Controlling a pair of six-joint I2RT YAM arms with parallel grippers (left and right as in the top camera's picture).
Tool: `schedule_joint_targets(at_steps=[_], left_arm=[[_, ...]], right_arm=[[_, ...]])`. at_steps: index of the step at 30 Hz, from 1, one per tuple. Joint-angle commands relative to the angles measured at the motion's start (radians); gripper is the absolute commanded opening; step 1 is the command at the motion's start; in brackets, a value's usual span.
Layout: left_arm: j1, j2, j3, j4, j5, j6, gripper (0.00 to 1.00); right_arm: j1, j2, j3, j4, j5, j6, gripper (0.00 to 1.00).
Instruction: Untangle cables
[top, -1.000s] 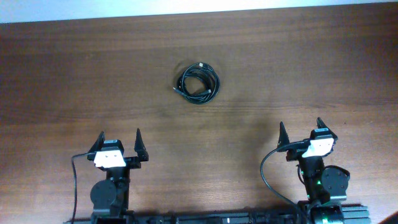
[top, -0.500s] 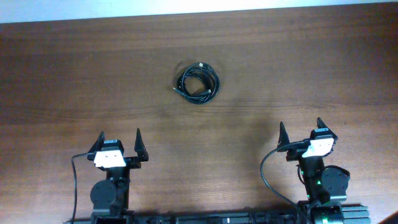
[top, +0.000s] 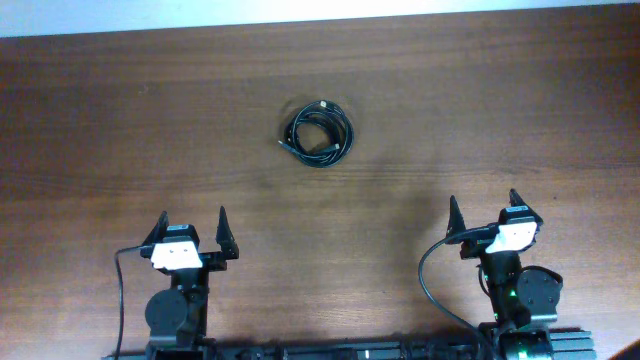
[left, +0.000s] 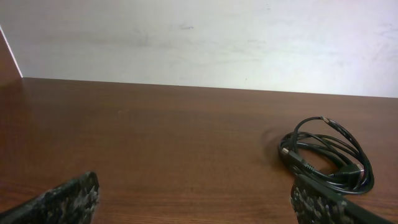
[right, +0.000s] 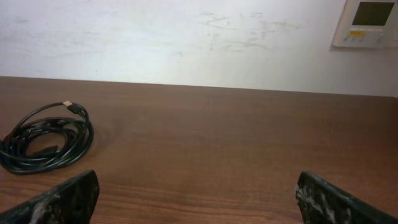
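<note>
Nothing has moved: cables (top: 317, 133) lie coiled toward the far edge; left gripper (top: 192, 222) and right gripper (top: 483, 205) gape wide, empty, by the near edge.

Pretty clearly a robotics lab or office-type test room. Dark wood-grain table (top: 100, 120), plain scuffed white wall (left: 186, 37) behind, thermostat-style wall panel (right: 371, 22) with a little screen, plus left arm (top: 178, 305) and right arm (top: 520, 290) mounted at the table's near edge.
</note>
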Motion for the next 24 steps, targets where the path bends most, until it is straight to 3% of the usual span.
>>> schedule_joint_targets(at_steps=[1, 24], left_arm=[[0.005, -0.006, -0.004, -0.002, -0.004, 0.019, 0.99], [0.004, 0.000, -0.003, 0.027, 0.014, 0.038, 0.99]], right_arm=[[-0.006, -0.005, -0.005, -0.006, -0.003, 0.004, 0.98], [-0.006, -0.005, -0.005, -0.006, -0.003, 0.004, 0.98]])
